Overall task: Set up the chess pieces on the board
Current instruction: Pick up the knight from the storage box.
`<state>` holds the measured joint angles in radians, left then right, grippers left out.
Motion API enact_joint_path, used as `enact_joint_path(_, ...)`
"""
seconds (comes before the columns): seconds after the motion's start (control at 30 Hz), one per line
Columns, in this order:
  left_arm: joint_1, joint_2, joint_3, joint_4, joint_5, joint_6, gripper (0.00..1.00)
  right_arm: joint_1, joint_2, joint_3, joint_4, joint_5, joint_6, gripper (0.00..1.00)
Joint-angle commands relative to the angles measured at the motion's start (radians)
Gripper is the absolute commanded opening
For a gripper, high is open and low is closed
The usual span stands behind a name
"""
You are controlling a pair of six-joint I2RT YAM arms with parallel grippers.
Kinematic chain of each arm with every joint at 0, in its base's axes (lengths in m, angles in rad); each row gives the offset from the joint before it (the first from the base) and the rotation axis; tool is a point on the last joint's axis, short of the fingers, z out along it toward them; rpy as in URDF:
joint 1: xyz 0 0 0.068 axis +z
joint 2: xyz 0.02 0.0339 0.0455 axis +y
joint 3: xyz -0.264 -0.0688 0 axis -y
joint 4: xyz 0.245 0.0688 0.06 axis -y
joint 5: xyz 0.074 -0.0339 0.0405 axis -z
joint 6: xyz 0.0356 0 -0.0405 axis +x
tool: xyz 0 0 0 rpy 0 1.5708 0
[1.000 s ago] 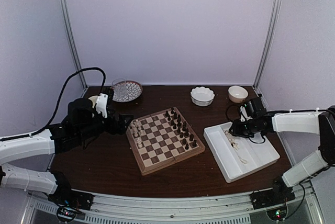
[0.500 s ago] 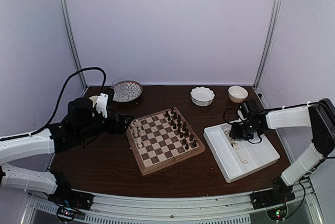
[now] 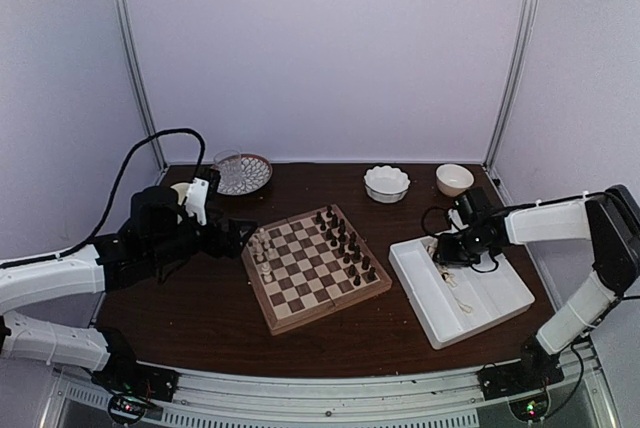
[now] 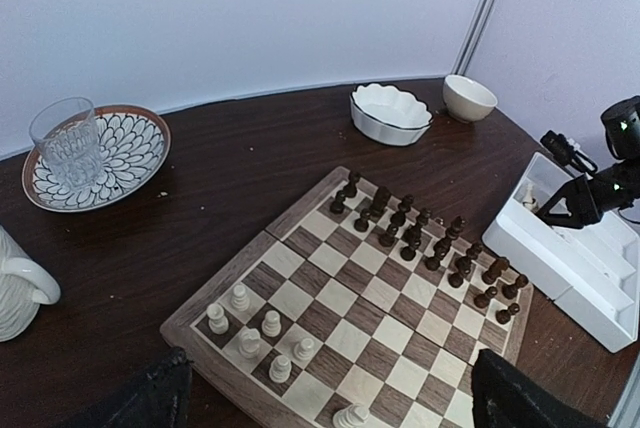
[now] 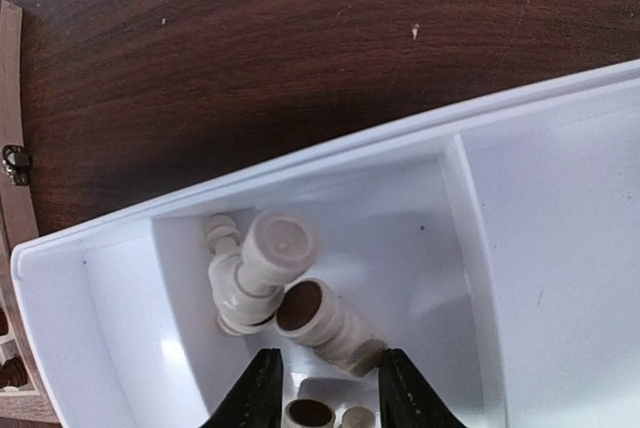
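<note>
We find the board [image 3: 305, 286] set at an angle in the middle of the bench [image 3: 200, 318]. The dark pieces [image 3: 345, 243] stand in two rows along its far-right edge, a few cream pieces [image 4: 255, 333] are grouped at its left corner, and open squares lie between the two groups. The left tool [image 4: 330, 388] hovers just off that left corner, jaws spread wide and released. The right tool [image 5: 325, 388] hangs over the second compartment of the white tray [image 3: 490, 323], counting from the board. Its jaws stand partly apart, not clenched, above more cream pieces [image 5: 265, 268] heaped near the compartment's far rim. A strip of bare bench separates the tray from the board's right corner. Two bowls [image 3: 386, 183] and a plate [image 3: 255, 173] carrying a glass [image 3: 228, 168] stand along the far edge, well apart from the board.
</note>
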<state>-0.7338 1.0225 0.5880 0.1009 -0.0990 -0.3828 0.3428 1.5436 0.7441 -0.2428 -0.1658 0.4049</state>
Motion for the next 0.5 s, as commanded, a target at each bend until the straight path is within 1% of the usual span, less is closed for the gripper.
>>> enact_joint_path(0.0, 0.005, 0.009, 0.038, 0.017, 0.015, 0.018, 0.98, 0.018, -0.066, -0.028, 0.027, -0.028, -0.025, 0.36)
enact_joint_path(0.17, 0.005, 0.021, 0.039, 0.017, 0.021, 0.022, 0.97, 0.022, -0.089, -0.031, 0.022, 0.002, -0.031, 0.30)
enact_joint_path(0.23, 0.005, 0.027, 0.043, 0.016, 0.028, 0.022, 0.98, 0.023, -0.081, -0.023, 0.014, 0.012, -0.031, 0.31)
enact_joint_path(0.3, 0.005, 0.032, 0.045, 0.014, 0.031, 0.022, 0.98, 0.022, -0.069, -0.015, 0.002, 0.034, -0.026, 0.35)
enact_joint_path(0.47, 0.005, 0.045, 0.051, 0.013, 0.042, 0.022, 0.98, 0.022, -0.096, -0.017, -0.019, 0.103, -0.026, 0.36)
